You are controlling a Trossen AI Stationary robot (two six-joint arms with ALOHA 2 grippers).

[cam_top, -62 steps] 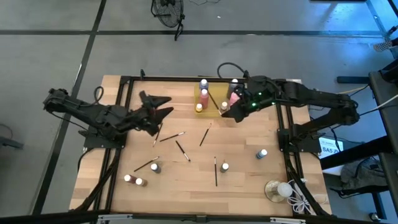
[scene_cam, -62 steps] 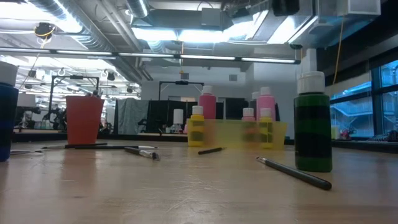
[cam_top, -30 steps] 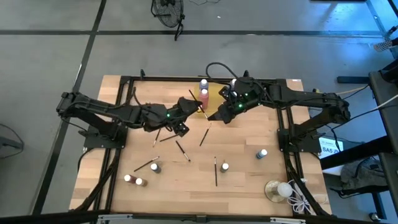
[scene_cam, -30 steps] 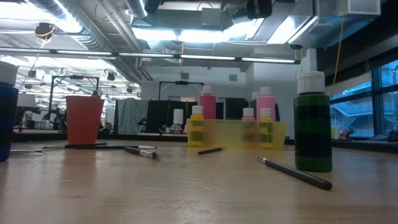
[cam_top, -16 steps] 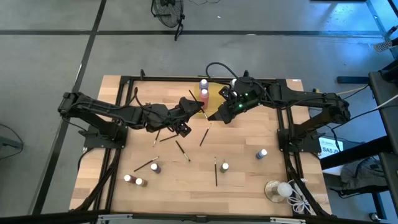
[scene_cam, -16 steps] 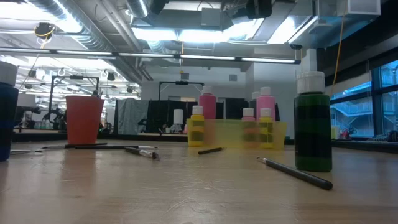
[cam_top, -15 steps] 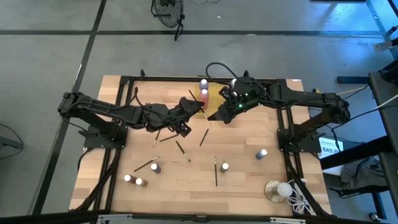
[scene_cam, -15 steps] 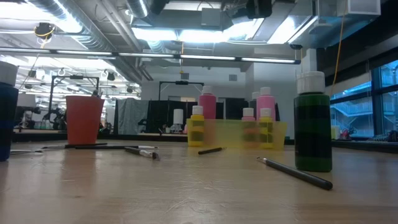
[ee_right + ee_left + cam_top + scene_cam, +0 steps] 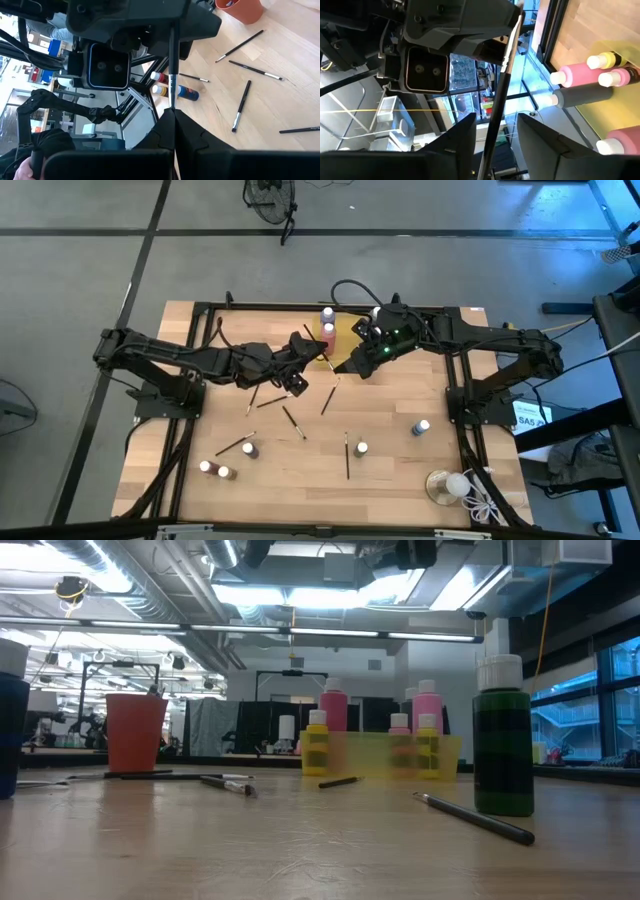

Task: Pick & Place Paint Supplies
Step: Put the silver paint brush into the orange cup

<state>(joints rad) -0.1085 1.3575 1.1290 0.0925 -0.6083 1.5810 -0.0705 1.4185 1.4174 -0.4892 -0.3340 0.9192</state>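
Dark-handled paintbrush [image 9: 172,75] passes between arms above the bench [image 9: 400,470]: the right hand [image 9: 172,117] pinches one end tight, while the left hand [image 9: 487,145] straddles it half-open, seemingly to take it over.

Beside the yellow tray [image 9: 345,340], the paintbrush [image 9: 317,343] passing between the two grippers is plainly visible from above, and in the left wrist view its lower end is cut off.

Pink, white-capped paint bottles [image 9: 580,75] on a yellow tray [image 9: 445,755], orange cup [image 9: 134,732]
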